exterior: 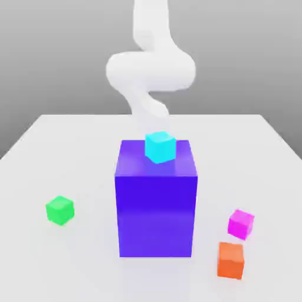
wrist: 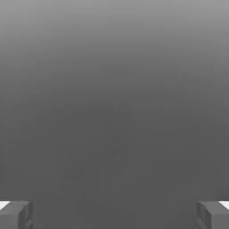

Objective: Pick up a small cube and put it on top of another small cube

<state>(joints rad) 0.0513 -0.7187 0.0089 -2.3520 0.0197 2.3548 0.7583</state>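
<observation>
The jaws are standing wide apart, gripping nothing. The small magenta cube point(exterior: 241, 224) is sitting on the counter point(exterior: 71, 147) at the exterior view's right, beside the orange cube point(exterior: 230, 260); the green cube point(exterior: 59, 210) is lying well apart, left of the big blue block point(exterior: 156, 206).

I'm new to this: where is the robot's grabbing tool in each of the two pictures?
Exterior view: the white arm goes up out of the picture's top; the tool is out of view.
Hand view: the tool is open, its grey fingers at two corners.
Shared landmark: none; the arm's end carries tool and camera.
</observation>
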